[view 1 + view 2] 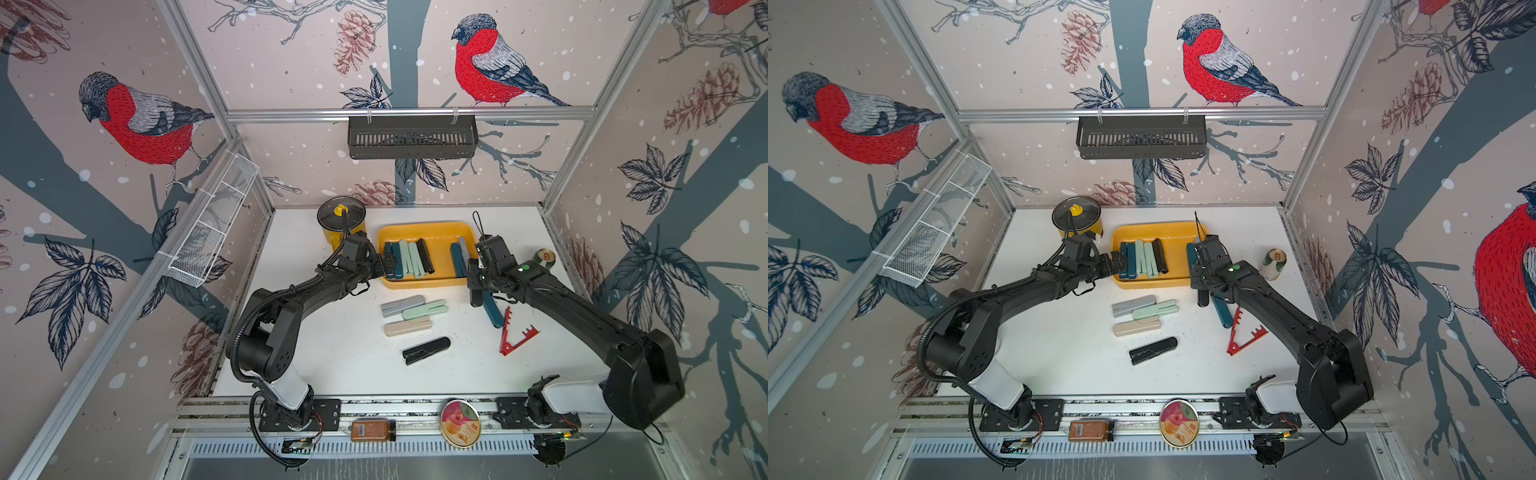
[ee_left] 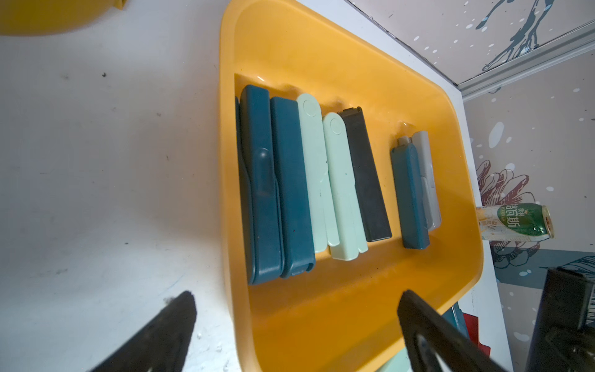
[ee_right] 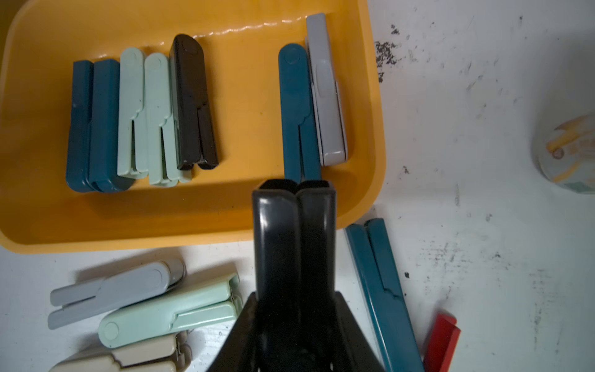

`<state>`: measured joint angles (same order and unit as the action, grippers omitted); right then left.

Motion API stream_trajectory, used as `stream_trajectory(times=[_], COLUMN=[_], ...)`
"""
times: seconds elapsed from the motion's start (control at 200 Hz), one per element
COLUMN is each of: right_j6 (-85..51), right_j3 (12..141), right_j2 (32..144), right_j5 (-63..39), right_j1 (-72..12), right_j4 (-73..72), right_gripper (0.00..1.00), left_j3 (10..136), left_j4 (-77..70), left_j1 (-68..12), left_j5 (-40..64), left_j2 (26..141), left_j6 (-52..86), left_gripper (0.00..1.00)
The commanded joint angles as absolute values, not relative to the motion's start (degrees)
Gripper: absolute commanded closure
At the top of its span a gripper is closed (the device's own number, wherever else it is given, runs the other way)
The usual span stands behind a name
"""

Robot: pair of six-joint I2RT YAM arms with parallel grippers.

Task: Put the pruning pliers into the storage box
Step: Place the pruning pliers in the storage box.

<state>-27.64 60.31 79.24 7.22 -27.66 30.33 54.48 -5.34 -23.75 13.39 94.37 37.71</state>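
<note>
The yellow storage box (image 1: 428,226) (image 2: 322,58) sits at the back of the table and holds several pruning pliers: teal, mint and black ones (image 2: 306,180) in a row, with a teal and a grey one (image 3: 317,106) to their right. My left gripper (image 1: 388,264) (image 2: 296,299) is open and empty over the box's left front corner. My right gripper (image 1: 476,291) (image 3: 294,306) is shut on a black pruning plier (image 3: 293,232) by the box's right front corner. Loose on the table lie grey (image 1: 402,305), mint (image 1: 424,310), beige (image 1: 407,327), black (image 1: 426,350), teal (image 1: 492,311) and red V-shaped (image 1: 513,332) pliers.
A yellow lidded pot (image 1: 341,224) stands left of the box, close behind my left wrist. A drink can (image 1: 544,259) stands right of my right wrist. A black slotted basket (image 1: 411,137) and a white mesh basket (image 1: 212,224) hang on the walls. A jar (image 1: 372,430) and a tin (image 1: 460,422) rest on the front rail.
</note>
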Motion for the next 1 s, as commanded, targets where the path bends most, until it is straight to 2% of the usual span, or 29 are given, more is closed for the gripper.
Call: stream_trajectory(times=[0.0,0.555,0.995], right_j6=[-24.54,-18.05,-16.61], right_j3=[64.13,88.2,94.43], right_j2=[82.21,110.84,120.82], right_j5=[6.17,2.27,4.27], right_j1=[-27.43,-25.51,-25.57], right_j4=[27.41,26.92,29.98], right_gripper=[0.76,0.77,0.77], left_j3=[54.59,54.71,55.36], left_j4=[-7.3,-6.95,-6.39], left_j1=[-23.64,-23.64,-23.64], left_j5=[13.36,13.98,13.8], left_j2=[94.21,94.7,95.32], left_j6=[38.49,38.24,37.9], left_gripper=[0.02,0.02,0.02])
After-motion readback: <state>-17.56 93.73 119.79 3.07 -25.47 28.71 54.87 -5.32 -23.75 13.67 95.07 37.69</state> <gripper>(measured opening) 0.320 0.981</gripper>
